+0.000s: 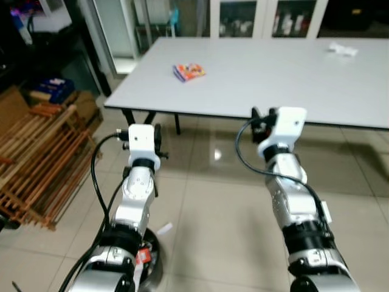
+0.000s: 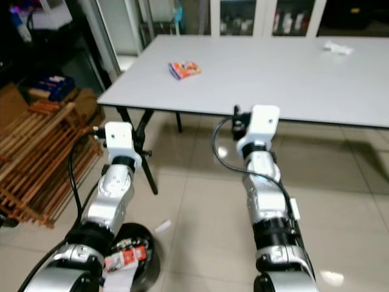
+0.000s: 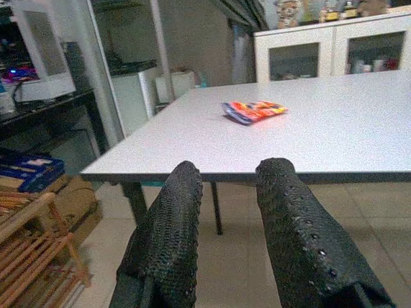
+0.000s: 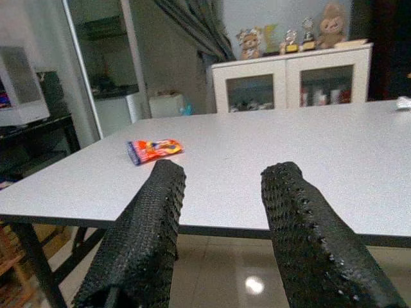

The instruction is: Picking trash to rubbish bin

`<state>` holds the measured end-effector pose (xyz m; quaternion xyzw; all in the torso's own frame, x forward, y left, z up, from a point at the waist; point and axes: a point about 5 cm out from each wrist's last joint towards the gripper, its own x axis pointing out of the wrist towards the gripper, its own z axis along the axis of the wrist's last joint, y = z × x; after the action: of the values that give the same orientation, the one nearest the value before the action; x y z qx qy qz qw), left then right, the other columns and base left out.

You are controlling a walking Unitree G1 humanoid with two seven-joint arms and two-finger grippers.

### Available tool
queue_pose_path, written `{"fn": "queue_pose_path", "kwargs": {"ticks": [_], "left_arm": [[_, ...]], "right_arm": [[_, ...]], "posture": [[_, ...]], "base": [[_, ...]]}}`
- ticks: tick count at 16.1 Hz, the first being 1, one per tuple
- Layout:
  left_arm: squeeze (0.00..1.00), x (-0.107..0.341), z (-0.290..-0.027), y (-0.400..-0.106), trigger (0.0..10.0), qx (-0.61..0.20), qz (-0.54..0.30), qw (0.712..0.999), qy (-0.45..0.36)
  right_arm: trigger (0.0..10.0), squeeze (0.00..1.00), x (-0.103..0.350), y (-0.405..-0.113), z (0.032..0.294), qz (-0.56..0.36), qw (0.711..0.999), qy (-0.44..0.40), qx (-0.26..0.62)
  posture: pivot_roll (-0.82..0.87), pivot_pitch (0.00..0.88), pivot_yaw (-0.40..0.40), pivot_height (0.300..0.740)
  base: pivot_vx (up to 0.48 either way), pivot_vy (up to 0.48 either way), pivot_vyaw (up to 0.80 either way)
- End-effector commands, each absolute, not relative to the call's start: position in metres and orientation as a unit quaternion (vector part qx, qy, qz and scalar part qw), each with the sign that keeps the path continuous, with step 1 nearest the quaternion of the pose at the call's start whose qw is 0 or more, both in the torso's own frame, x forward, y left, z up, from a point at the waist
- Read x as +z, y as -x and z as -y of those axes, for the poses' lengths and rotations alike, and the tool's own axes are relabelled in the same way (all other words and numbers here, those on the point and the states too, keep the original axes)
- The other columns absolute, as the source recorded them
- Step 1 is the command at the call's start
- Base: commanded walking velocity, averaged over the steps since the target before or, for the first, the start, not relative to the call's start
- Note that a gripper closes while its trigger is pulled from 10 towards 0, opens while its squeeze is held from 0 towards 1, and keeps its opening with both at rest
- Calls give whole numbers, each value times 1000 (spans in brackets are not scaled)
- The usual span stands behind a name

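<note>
While lying flat on the smooth grey counter (image 1: 292,73), the crinkled orange-and-blue snack wrapper (image 1: 189,72) is sitting well beyond both pairs of fingers, nearer the far-left corner. The left gripper (image 3: 221,192) is hovering short of the counter's edge, its knobbly black fingers (image 3: 168,237) released and parted. The right gripper (image 4: 221,192) is hanging likewise, spread and holding nothing. A crumpled white scrap (image 1: 342,49) is showing far right. Below, a round black bin (image 2: 137,252) is standing on glossy tiles beside slatted wooden racks (image 1: 36,164).
</note>
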<state>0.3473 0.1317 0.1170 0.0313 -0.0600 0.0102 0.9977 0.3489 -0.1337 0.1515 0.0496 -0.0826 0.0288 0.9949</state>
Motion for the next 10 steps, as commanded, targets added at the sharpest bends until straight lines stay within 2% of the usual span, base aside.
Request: {"fn": "queue_pose_path", "kwargs": {"ticks": [1,3,10], "left_arm": [[0,117,-143,-348,10000,25,55,997,-40],[0,117,-143,-348,10000,25,55,997,-40],[0,114,-146,-348,10000,31,45,997,-56]], "right_arm": [[10000,0,155,-350,121,83,994,-60,48],[10000,0,155,-350,121,83,994,-60,49],[10000,0,155,-350,120,84,994,-57,49]], "posture": [[-2,0,78,740],[-2,0,78,740],[0,0,77,740]], "base": [[454,0,0],[456,0,-800],[471,0,0]]}}
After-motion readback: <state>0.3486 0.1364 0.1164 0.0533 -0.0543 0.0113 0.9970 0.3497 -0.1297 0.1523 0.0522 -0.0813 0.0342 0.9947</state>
